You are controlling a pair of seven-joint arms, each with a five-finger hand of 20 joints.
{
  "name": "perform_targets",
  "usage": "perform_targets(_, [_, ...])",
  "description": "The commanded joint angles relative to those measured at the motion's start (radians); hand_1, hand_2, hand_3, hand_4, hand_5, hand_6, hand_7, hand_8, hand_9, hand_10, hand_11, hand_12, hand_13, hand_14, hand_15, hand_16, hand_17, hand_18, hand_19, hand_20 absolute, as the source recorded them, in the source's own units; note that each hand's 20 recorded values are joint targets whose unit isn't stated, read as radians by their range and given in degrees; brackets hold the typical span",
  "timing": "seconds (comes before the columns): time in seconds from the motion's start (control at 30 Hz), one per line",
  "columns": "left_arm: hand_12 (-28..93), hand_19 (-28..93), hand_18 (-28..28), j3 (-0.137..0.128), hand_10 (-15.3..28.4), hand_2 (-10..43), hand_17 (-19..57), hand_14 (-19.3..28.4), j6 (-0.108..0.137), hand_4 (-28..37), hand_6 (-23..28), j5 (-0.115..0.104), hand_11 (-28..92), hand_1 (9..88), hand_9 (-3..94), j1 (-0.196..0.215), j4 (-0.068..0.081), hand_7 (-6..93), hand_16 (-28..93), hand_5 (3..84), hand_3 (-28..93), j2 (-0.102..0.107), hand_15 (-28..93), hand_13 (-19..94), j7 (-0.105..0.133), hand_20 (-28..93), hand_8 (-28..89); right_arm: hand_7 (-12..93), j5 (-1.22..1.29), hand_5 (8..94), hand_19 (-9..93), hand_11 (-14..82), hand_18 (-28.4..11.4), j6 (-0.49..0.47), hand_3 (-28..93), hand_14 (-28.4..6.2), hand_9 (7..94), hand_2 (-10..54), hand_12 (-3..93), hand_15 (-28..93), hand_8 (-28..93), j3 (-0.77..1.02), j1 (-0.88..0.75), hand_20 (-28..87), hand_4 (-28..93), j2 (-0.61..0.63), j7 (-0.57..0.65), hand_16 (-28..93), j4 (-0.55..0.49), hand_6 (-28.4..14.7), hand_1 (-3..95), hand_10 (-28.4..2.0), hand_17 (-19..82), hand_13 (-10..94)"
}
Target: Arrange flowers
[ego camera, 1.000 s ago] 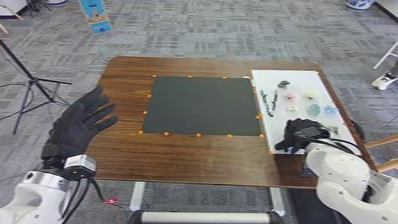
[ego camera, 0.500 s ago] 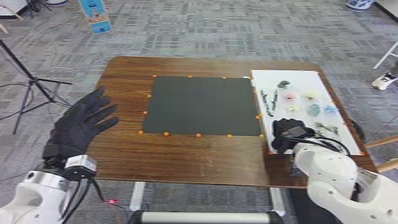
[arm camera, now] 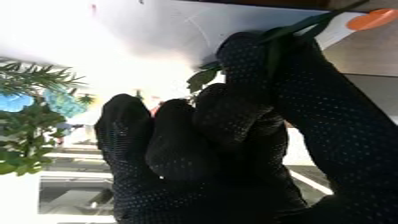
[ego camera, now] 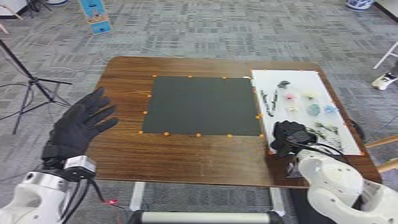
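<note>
In the head view my right hand (ego camera: 291, 138) is over the near end of the white board (ego camera: 302, 80). The right wrist view has that hand (arm camera: 204, 145) with thumb and fingers closed on a dark green leafy stem (arm camera: 306, 24). On the board lie dark stems (ego camera: 269, 103), a pink flower (ego camera: 290, 96), a pale yellow one (ego camera: 309, 95), a teal one (ego camera: 314, 110), a blue one (ego camera: 330, 109) and green sprigs (ego camera: 329, 133). Left of it is the dark square mat (ego camera: 202, 106), bare. My left hand (ego camera: 80, 122) is open, raised beside the table's left edge.
Orange markers (ego camera: 198, 135) line the mat's edges on the brown table (ego camera: 204, 160). A black tripod (ego camera: 34, 80) stands on the floor at the left. Green foliage (arm camera: 31, 120) and a blue flower (arm camera: 14, 102) appear in the right wrist view.
My right hand has shifted left and slightly nearer along the board's near end, uncovering more of the green sprigs. The left hand has kept still.
</note>
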Motion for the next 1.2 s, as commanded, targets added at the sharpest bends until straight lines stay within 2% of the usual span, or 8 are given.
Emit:
perform_targets(0.03, [17,45,21.6,-0.026,10.2,-9.5,-8.4,12.6,0.015,-28.3,1.8,-0.003,17,25.4,23.3,0.016,-0.013,16.7,3,26.0,67,-0.001,22,21,0.014,12,-9,54,-0.014,75.0,93,57.9,-22.0,0.131,84,-9.7,82.8,-9.5,48.3,84,28,0.008,0.067,69,-13,-0.014,-0.025,42,-0.036,-1.0,39.9,-9.2,45,75])
perform_targets(0.3, [16,45,21.7,-0.041,10.1,-9.5,-8.3,12.6,0.02,-28.3,1.8,-0.004,17,25.4,23.3,0.025,-0.018,16.7,3,26.0,67,0.002,22,21,0.015,12,-9,54,-0.012,74.9,93,58.3,-21.8,0.138,84,-9.5,82.9,-9.5,48.0,84,29,-0.086,0.205,69,-12,-0.049,-0.015,43,-0.024,-1.1,39.7,-9.2,46,75])
perform_targets(0.4, [16,45,21.7,-0.042,10.1,-9.5,-8.3,12.5,0.017,-28.3,1.8,-0.003,17,25.5,23.3,0.028,-0.02,16.7,3,26.0,67,0.0,22,21,0.013,12,-9,54,0.009,74.9,93,58.8,-21.5,0.077,83,-9.3,82.8,-9.5,46.8,83,28,-0.062,0.193,68,-14,-0.045,0.002,43,-0.021,-0.2,39.7,-9.2,46,75])
perform_targets(0.47, [17,45,21.7,-0.039,10.1,-9.5,-8.4,12.6,0.02,-28.3,1.8,-0.003,17,25.4,23.3,0.026,-0.018,16.8,3,26.0,67,0.0,22,21,0.015,12,-9,52,0.029,76.5,93,59.7,-21.3,-0.11,80,-8.9,83.1,-9.5,43.3,83,24,-0.01,0.18,68,-21,-0.045,0.055,42,-0.049,1.5,39.6,-9.1,47,76])
perform_targets(0.6, [16,45,21.7,-0.043,10.2,-9.5,-8.3,12.6,0.021,-28.3,1.8,-0.003,17,25.5,23.3,0.033,-0.02,16.8,3,26.1,67,-0.001,22,21,0.015,12,-9,33,0.03,81.8,93,56.2,-21.4,-0.157,68,-9.3,83.8,-9.5,42.3,81,-10,0.015,0.149,67,-28,-0.012,0.073,42,-0.058,1.4,31.3,-9.2,47,76])
perform_targets(0.83, [16,45,21.7,-0.043,10.1,-9.5,-8.4,12.6,0.018,-28.3,1.9,-0.005,17,25.4,23.3,0.034,-0.019,16.6,3,26.1,68,-0.003,22,21,0.014,12,-9,17,0.077,62.9,93,18.9,-21.1,-0.286,57,-8.9,69.3,-9.5,20.0,77,-9,0.163,0.014,57,-28,0.025,-0.045,36,-0.099,-3.6,40.1,-12.2,40,68])
perform_targets(0.97, [16,45,21.7,-0.041,10.3,-9.5,-8.4,12.7,0.018,-28.3,1.9,-0.004,17,25.5,23.4,0.035,-0.019,16.5,3,26.2,67,0.0,22,21,0.017,12,-9,18,-0.017,49.5,90,15.3,-20.6,-0.177,79,-9.5,52.6,-9.5,17.2,79,-10,0.209,-0.073,53,-28,0.099,-0.214,33,-0.078,-2.1,38.9,-8.4,32,61])
perform_targets(1.2, [16,45,21.7,-0.046,10.3,-9.5,-8.4,12.7,0.017,-28.3,1.9,-0.003,17,25.2,23.4,0.041,-0.02,16.5,3,26.2,68,0.005,22,21,0.017,12,-9,24,-0.094,48.3,88,16.9,-18.8,0.081,78,-7.4,52.9,-9.5,16.8,81,-14,0.286,-0.209,53,-28,0.213,-0.447,30,0.013,2.2,46.2,-4.4,31,60])
